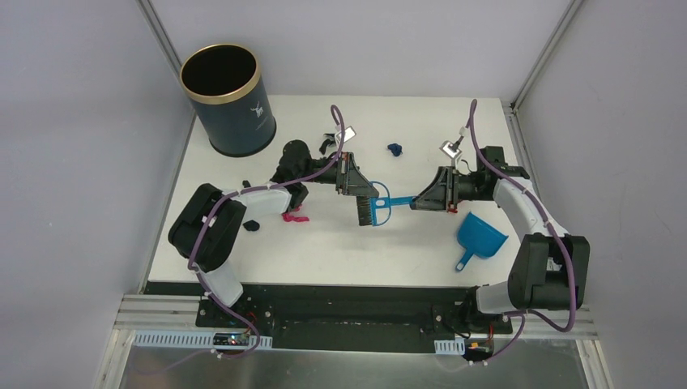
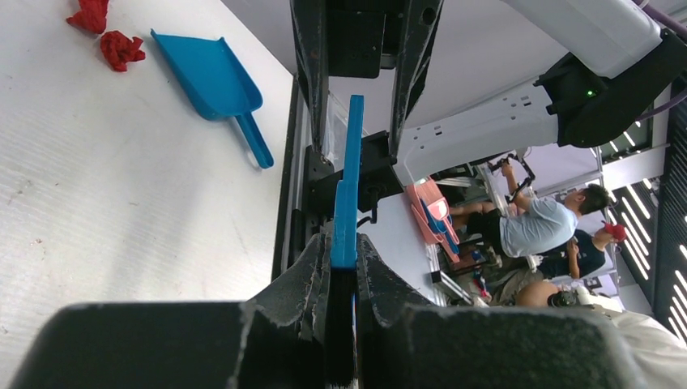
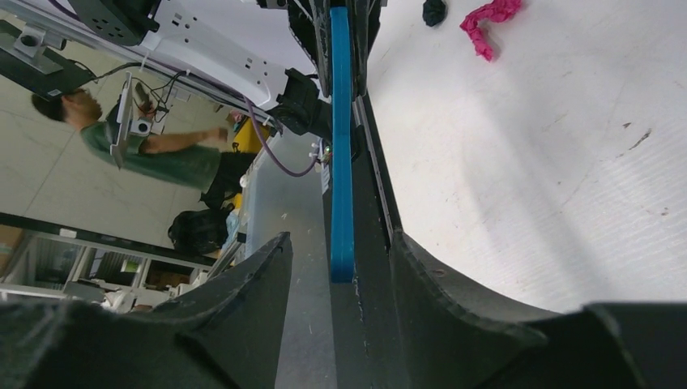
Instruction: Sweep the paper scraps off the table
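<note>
1. The left fingers are clamped tight on the blue handle of the hand brush. They hold it over the middle of the desk, and in the overhead view its black-bristled head sits just nearside of them.
2. The handle runs sideways from there to the right fingers, which straddle its free end. Both fingers stand off from the handle with a clear gap on each side, so this pair is only partly closed and not gripping.
3. The paper scraps all lie loose on the desk surface.
   - A magenta one is just beside the left arm's forearm.
   - A small black one lies a little further to the left.
   - A dark blue one sits toward the back, between the two arms.
4. The left wrist view shows two red scraps lying close together, just beside the wide mouth of the dustpan. They are hidden in the overhead view.
5. The blue dustpan lies flat on the right side of the desk, near the right arm. Its short handle points toward the near edge, and neither pair of fingers touches it.
6. The dark blue, gold-rimmed bin stands upright at the far left corner with its open mouth up, well apart from the brush.
</note>
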`<state>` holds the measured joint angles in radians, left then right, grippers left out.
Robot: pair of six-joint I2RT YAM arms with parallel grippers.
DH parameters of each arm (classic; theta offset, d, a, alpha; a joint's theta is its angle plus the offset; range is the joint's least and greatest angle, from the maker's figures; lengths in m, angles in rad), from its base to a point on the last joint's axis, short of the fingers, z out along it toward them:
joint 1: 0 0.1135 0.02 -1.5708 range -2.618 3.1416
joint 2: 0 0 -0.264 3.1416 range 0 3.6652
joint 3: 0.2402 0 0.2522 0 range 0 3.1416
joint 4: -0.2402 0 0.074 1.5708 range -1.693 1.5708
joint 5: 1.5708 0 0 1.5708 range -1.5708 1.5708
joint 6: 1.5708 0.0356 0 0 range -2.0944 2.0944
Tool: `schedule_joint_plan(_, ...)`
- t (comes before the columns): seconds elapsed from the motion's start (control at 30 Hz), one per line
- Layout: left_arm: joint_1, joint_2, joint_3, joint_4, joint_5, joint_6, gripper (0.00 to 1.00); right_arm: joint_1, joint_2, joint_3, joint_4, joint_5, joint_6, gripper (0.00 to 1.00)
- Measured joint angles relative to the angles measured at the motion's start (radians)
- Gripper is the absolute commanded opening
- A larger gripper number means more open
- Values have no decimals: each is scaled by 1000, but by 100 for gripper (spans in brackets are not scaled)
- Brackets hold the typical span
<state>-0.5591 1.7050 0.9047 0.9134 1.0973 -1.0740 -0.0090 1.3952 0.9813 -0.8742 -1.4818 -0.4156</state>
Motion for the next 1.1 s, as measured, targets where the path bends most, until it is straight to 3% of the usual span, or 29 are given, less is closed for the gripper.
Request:
schedule_joint_plan(0.3,4,25,-1,34,-12,-41,0,56,26,0,8,0,6,38)
schedule_joint_plan(0.47,4,32,-1,37,-18,-49,0,56,27,2,11,2,5,15)
schedule_joint_plan(0.63,4,33,-1,43,-18,-61,0,56,44,8,17,21,4,1)
schedule_joint_plan(0.73,4,38,-1,43,-18,-61,28,56,47,8,16,28,2,0)
schedule_joint_plan(0.8,5,39,-1,35,-17,-53,41,56,47,8,16,34,-5,0)
schedule_joint_plan(0.93,9,36,0,-38,-13,10,42,56,48,11,0,65,-24,0)
schedule_joint_plan(1.1,11,6,10,-206,-3,144,30,73,85,55,-104,110,-111,0)
